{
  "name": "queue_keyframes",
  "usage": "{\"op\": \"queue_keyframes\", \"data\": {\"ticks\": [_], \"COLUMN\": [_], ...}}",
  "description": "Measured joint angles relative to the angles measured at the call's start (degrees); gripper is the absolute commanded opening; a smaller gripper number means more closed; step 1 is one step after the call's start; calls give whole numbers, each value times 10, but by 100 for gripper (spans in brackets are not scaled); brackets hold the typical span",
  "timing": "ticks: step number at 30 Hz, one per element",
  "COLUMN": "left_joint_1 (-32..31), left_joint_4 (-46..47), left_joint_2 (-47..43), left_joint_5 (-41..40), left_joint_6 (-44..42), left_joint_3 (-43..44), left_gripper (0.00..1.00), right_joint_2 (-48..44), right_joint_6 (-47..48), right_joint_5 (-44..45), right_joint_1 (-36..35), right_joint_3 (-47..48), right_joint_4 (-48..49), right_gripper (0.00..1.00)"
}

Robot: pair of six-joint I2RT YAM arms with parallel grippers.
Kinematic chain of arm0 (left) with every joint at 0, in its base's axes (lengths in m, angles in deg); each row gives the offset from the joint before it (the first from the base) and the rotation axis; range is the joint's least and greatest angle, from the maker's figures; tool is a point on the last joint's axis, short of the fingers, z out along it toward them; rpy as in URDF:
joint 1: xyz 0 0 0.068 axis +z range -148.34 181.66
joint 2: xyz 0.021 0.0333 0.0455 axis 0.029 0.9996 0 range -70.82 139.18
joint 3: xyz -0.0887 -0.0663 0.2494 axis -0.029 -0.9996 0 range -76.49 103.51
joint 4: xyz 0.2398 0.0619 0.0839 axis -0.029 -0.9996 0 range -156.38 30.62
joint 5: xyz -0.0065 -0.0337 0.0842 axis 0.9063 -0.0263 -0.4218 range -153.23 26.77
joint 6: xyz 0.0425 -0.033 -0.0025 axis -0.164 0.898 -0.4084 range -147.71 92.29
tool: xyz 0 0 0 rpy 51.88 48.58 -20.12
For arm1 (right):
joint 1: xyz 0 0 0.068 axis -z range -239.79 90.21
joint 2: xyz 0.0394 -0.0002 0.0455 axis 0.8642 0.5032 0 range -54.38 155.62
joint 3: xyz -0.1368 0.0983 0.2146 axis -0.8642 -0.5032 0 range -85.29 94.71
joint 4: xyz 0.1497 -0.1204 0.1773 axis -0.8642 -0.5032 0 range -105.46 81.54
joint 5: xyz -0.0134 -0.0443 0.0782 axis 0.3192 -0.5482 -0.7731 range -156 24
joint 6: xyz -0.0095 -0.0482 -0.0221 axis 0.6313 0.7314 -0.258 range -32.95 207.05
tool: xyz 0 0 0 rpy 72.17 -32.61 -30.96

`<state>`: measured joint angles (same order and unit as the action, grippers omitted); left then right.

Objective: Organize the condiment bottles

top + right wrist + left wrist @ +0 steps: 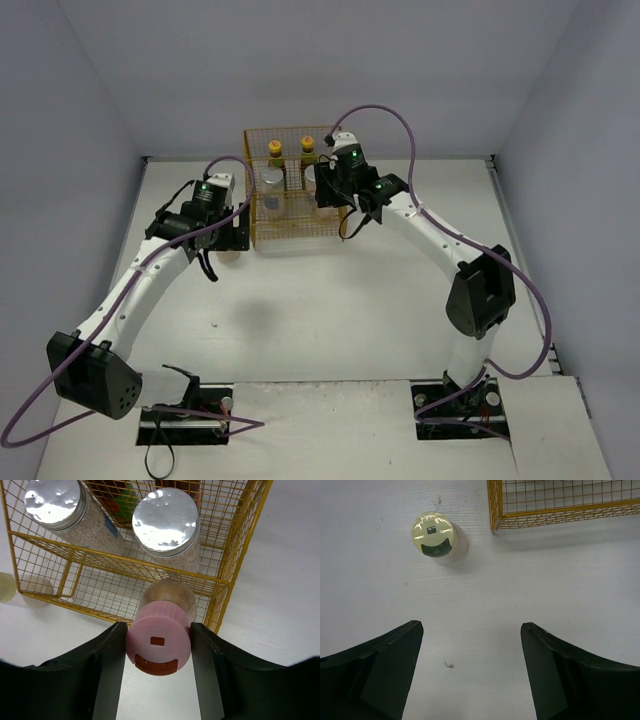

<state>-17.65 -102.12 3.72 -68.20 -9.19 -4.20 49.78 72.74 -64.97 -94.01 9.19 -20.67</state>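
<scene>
My right gripper (158, 645) is shut on the pink cap of a squat beige bottle (159, 630), held at the near right corner of the yellow wire rack (225, 585); I cannot tell whether its base is inside. Two silver-lidded jars (55, 500) (165, 517) stand in the rack, with the dark bottles partly showing behind them (125, 500). Their yellow caps show in the top view (275, 150) (307, 146). The yellow-green-capped bottle (434, 535) stands on the table left of the rack. My left gripper (472, 645) is open and empty, short of it.
The rack (290, 195) stands at the back middle of the white table, and its near left corner shows in the left wrist view (495, 522). Grey walls close in the table on three sides. The right arm's cable loops above the rack (400, 130).
</scene>
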Motion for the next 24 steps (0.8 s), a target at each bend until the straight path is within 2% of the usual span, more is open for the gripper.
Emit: {"op": "queue_keyframes", "data": {"ticks": [6,10,20,23,24], "left_joint_1": [0,0,0,0,0], "left_joint_4": [0,-3,-3,-3,-3], "left_joint_2": [-6,-10,-12,-13,-13], "left_joint_5": [0,0,-1,-4,-5], "left_joint_6": [0,0,0,0,0], "left_joint_3": [-4,-10,-22,-28,-28], "left_gripper": [80,80,80,80,80], "right_joint_2": [39,58,108,108,108], "right_joint_6": [0,-5,-10,-12,-13], "right_joint_5": [4,3,3,3,3], "right_joint_1": [0,2,2,2,2], "right_joint_3": [7,17,27,28,28], "right_joint_4": [22,23,25,24,24], "right_gripper": [0,9,17,25,32]}}
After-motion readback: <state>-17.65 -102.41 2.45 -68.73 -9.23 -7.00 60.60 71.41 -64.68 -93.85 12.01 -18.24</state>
